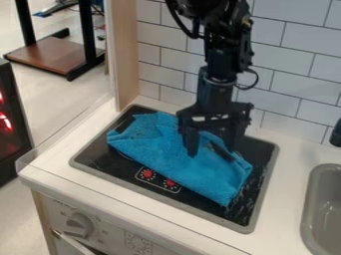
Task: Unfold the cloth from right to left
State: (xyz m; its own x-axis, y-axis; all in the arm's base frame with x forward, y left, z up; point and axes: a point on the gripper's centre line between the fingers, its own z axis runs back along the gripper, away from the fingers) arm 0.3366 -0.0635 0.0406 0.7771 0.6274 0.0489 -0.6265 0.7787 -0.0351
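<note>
Wall point(293, 55) behind pincer point(212, 151), front side free

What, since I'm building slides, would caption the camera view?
Black gripper over a folded blue cloth on a stovetop.

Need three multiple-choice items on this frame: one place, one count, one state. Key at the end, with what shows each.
1. Where is the blue cloth?
A) In the sink
B) On the black stovetop
C) On the floor

2. How many red knobs are on the stovetop's control panel?
A) Two
B) Four
C) Five

3. How do the claw's fingers stand?
A) Pressed together
B) Crossed
C) Spread apart

Key:
1: B, the cloth lies across the stovetop, dark surface showing around it.
2: A, one red knob sits at each end of the outlined panel.
3: C, a wide gap with blue cloth behind it shows between the fingers.
</note>
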